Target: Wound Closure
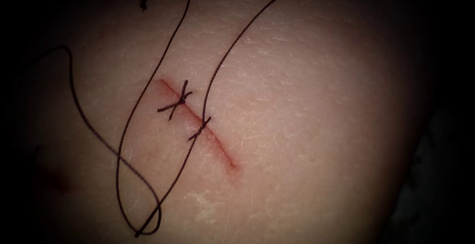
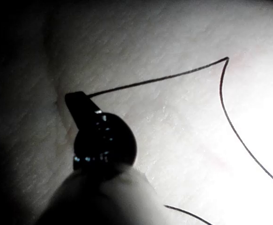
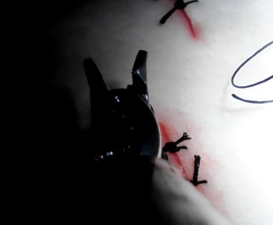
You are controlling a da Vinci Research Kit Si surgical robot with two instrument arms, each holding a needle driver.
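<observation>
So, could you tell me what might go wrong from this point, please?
1. The left end effector is shut on the thread, whose slack loops cross left of the cut; pulling could snag them into a tangle.
2. That thread runs through the second stitch; a hard tug might tear the tissue there.
3. The right end effector is open and holds nothing, so nothing steadies the thread.

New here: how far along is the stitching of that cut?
Done: one dark knotted stitch with trimmed ends crosses the red cut in the pale tissue. In hand: a second stitch trails long dark thread; the left tool, jaws shut, holds thread; the right tool is open, empty. Left: the cut's lower stretch is unstitched.
</observation>
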